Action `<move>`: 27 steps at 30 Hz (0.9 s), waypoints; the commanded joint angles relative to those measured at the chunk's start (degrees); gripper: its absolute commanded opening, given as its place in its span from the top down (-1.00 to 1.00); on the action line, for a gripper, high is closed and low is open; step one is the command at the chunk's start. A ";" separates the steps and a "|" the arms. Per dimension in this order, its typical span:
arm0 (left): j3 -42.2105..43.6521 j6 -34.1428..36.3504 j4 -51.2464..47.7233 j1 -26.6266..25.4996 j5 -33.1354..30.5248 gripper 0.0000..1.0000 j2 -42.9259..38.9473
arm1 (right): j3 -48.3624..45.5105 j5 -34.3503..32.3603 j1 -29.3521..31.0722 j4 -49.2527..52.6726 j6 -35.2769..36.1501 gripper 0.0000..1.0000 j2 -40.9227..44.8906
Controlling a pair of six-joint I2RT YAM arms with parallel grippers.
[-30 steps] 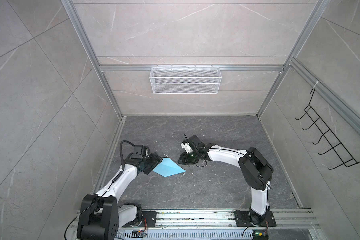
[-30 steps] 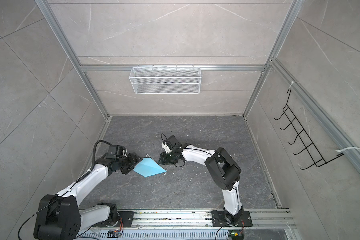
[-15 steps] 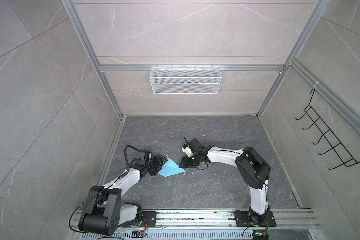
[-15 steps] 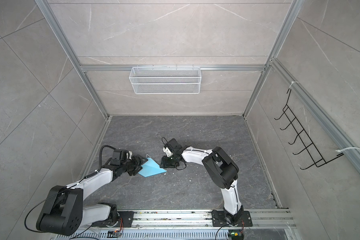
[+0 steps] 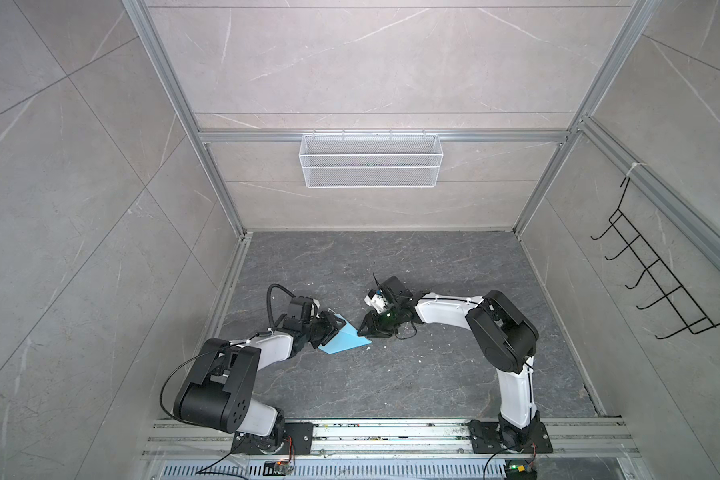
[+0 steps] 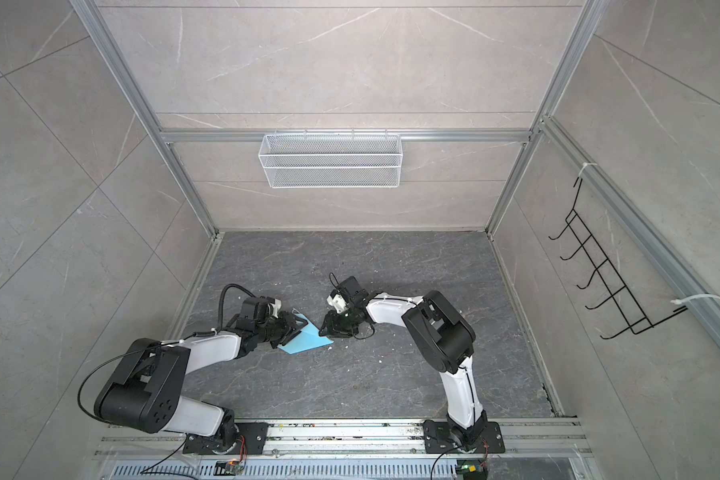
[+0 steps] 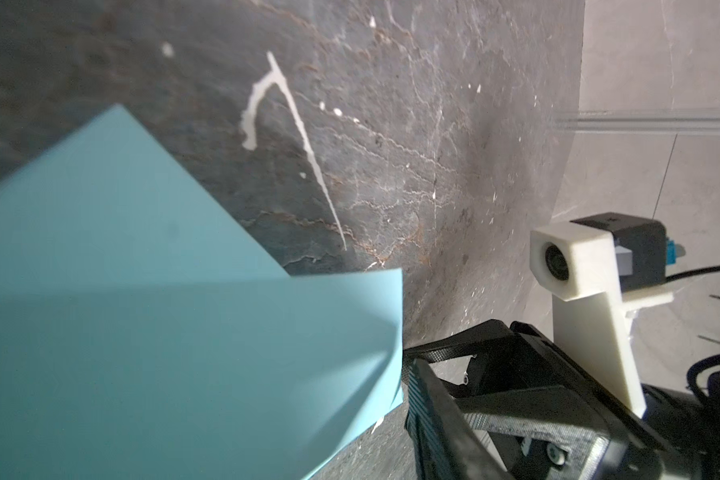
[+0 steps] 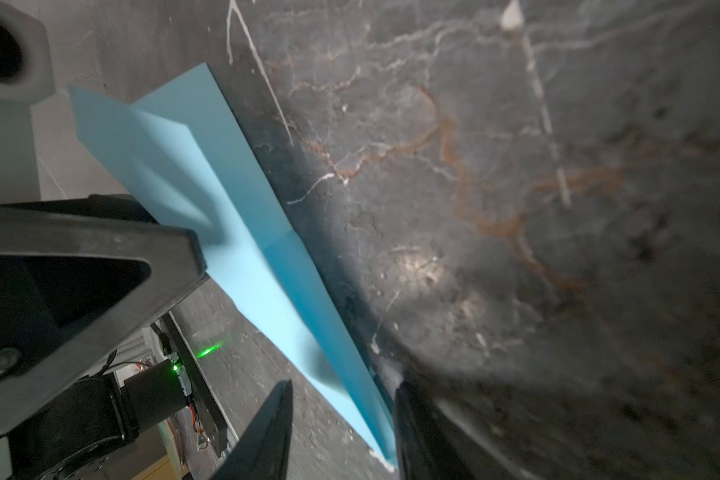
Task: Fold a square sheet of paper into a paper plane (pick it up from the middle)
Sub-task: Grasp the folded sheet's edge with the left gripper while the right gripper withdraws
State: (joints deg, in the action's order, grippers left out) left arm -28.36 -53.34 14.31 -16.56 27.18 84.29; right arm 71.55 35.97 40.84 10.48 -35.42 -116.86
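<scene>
Hiding paper [image 5: 346, 341] edge: left tool [image 5: 330, 329]

paper plane [image 5: 346, 340]: matte paper | floor [image 5: 391, 382]: veined stone | basket [image 5: 371, 166]: wire mesh

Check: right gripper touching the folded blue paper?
Cannot tell. Right wrist view: the folded blue paper tapers between the spread fingers of the right gripper and meets one finger's edge, but overlap or contact is unclear.

At the upper centre of both top views you'll find a white wire mesh basket [image 5: 371, 160] hung on the back wall. A black wire hook rack [image 5: 661, 276] hangs at the right edge. The dark marble floor [image 5: 391, 257] carries a white streak [image 7: 308, 149], and a metal base rail [image 5: 391, 432] runs along the bottom.
</scene>
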 commanded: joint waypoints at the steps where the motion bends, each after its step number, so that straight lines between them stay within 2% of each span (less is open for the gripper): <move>1: -0.93 1.84 4.09 -0.36 -0.06 0.25 0.76 | -1.17 3.04 0.03 -1.60 -1.71 0.14 -1.27; 8: -0.60 -0.05 5.03 -0.64 -2.27 0.59 1.05 | -3.18 5.06 -0.21 -5.24 -3.94 0.15 -0.31; 11: -0.78 -0.58 3.63 -0.60 -3.32 0.73 -0.18 | -5.75 2.70 -1.32 -7.66 -4.79 0.14 2.49; 15: -3.98 3.02 -6.16 -0.58 -5.59 0.84 -3.18 | -10.07 -2.70 -3.49 -10.33 -4.77 0.06 8.38; 17: -6.42 5.39 -13.25 -0.58 -7.37 0.87 -5.36 | -11.42 -6.49 -4.14 -9.47 -3.28 0.03 11.43; 21: -15.88 12.96 -35.79 -0.58 -14.25 0.88 -8.43 | -13.29 -18.16 -5.05 -5.20 1.20 -0.08 18.03; 25: -30.58 22.56 -60.59 -0.96 -19.74 0.91 -4.88 | -15.15 -29.99 -5.34 -2.31 5.89 -0.30 24.91; 27: -37.07 25.60 -68.73 -2.92 -25.84 0.93 -2.70 | -15.52 -34.52 -5.56 -1.33 8.06 -0.40 27.56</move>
State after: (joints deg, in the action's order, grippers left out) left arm -59.29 -36.62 -33.26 -17.91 9.85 79.81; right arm 57.30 12.84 35.57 5.76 -32.51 -92.62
